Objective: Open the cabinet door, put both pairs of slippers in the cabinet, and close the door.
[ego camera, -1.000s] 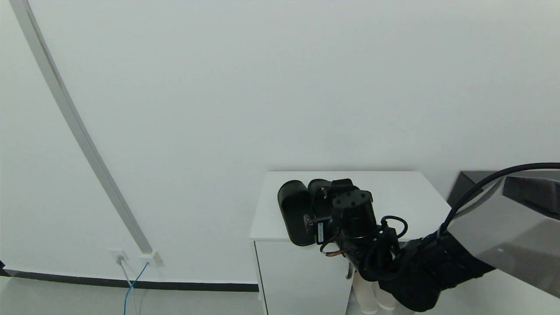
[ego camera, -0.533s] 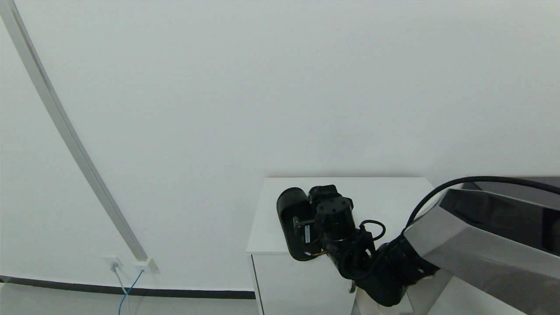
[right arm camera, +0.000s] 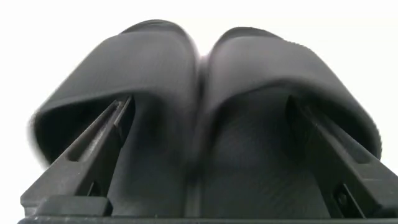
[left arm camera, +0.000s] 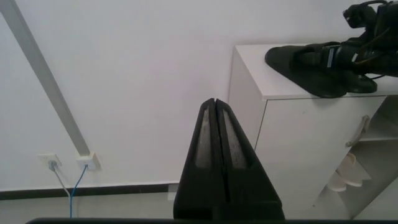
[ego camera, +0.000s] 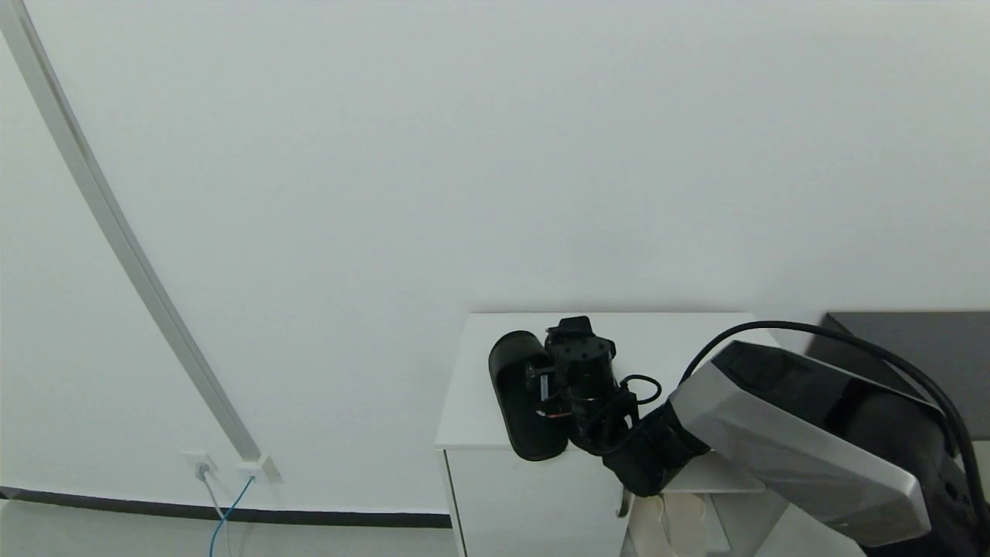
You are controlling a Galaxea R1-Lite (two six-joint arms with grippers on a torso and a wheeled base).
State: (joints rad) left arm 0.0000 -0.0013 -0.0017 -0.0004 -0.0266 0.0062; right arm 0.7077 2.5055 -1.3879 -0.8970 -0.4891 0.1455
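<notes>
Head view showed a white cabinet [ego camera: 476, 387] against a white wall [ego camera: 464, 155], with a pair of black slippers [ego camera: 526, 402] side by side on its top near the left front corner, the near ends overhanging the front edge. The right arm came in from the right and its right gripper [right arm camera: 208, 106] was at that pair. From the right wrist view the gripper was spread wide, with one of its fingers [right arm camera: 93, 152] tucked under the upper of one slipper and the other under the upper of its mate, so that the touching inner sides of the two slippers sat between them (not pinched, as far as could be seen). The left gripper [left arm camera: 215, 106] hung out to the left of the cabinet, higher than its top, with its two fingers pressed flat together and nothing between them. Below the cabinet top, the left wrist view showed a white front panel with a metal handle [left arm camera: 359, 129] at its right edge, and to the right of that a shelf with a pair of pale slippers [left arm camera: 348, 177] below it. On the wall to the left ran a slanting grey strip [ego camera: 116, 232], with two sockets [ego camera: 205, 463] at its foot and a blue cable [ego camera: 232, 507] hanging from them.
</notes>
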